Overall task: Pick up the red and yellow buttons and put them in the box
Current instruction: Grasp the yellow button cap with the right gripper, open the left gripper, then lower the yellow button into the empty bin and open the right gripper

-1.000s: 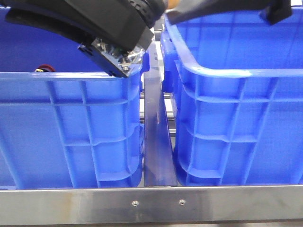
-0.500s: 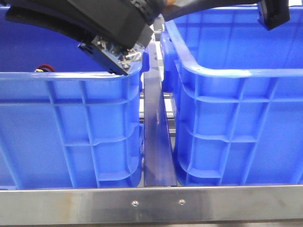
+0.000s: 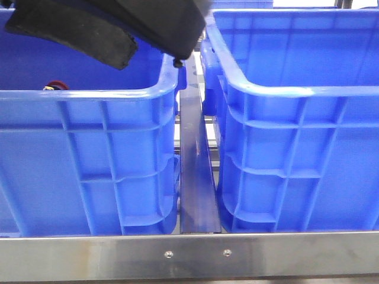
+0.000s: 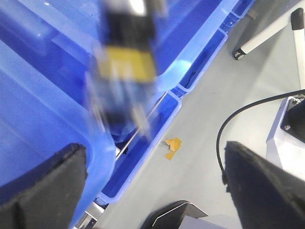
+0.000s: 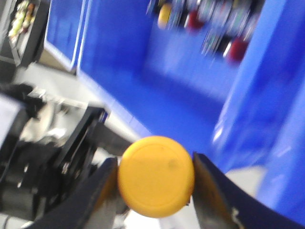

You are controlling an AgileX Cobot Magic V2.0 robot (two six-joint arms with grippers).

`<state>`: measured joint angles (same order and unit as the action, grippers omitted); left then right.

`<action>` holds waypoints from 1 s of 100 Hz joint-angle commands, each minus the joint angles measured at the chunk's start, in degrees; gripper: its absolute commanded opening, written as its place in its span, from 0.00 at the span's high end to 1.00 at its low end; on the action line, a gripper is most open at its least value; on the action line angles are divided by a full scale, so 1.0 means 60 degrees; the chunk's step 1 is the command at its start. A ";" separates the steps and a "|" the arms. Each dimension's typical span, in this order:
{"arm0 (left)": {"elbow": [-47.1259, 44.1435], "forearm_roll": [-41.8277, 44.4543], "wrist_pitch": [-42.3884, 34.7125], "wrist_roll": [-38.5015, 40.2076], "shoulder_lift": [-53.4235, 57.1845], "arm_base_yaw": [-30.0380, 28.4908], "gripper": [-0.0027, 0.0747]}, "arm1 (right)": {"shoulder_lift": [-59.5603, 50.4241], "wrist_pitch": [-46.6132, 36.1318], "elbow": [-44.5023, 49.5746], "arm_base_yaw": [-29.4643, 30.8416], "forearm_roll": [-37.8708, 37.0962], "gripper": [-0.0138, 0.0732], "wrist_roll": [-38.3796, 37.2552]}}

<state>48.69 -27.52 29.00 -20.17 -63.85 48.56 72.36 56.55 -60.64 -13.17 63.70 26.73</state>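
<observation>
Yellow-capped push button [image 5: 156,175], its round orange-yellow dome facing the right wrist camera, sits clamped between the two dark fingers of the right gripper [image 5: 155,183], held in the air with the blurred interior of a bright blue plastic crate [image 5: 157,90] behind it. More buttons, red and yellow, show as smears along that crate's far wall. From the front the right arm is out of sight; a second ago its dark links crossed the top at about 1 o'clock. The left arm's black bulk [image 3: 118,23] hangs at 11 o'clock over the left blue ribbed crate [image 3: 89,165], and the button's exposed metal parts seen earlier have lifted out of frame. The left gripper [image 4: 152,183] has its padded fingers [image 4: 45,179] spread wide apart, holding nothing. A red cap [image 3: 55,85] peeks above the left crate's rim. The right blue crate [image 3: 302,154] stands just beside, a steel rail [image 3: 196,171] between them.
</observation>
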 commanded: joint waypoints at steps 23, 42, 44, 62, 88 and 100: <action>0.0300 -0.0263 -0.0457 -0.0019 0.0155 0.0069 0.24 | -0.0462 -0.1442 -0.0749 0.1269 -0.1071 0.62 0.1913; 0.0300 -0.0263 -0.0457 -0.0019 0.0155 0.0069 0.24 | -0.0462 -0.3276 -0.0471 0.1259 -0.2374 0.62 0.2023; 0.0300 -0.0263 -0.0457 -0.0019 0.0155 0.0069 0.24 | -0.0462 -0.3520 -0.0424 0.1259 -0.2482 0.62 0.2023; 0.0300 -0.0263 -0.0457 -0.0019 0.0155 0.0069 0.24 | -0.0462 -0.5484 0.0328 0.1240 -0.2723 0.62 0.2031; 0.0300 -0.0263 -0.0523 -0.0019 0.0155 0.0069 0.24 | 0.0176 -0.8031 0.0672 0.1219 -0.2723 0.62 0.2040; 0.0300 -0.0263 -0.0523 -0.0019 0.0155 0.0069 0.24 | 0.0749 -0.9043 0.0672 0.1219 -0.2723 0.62 0.2040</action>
<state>48.69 -27.52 29.00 -20.17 -63.85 48.56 76.37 9.86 -55.04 -5.96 46.19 38.41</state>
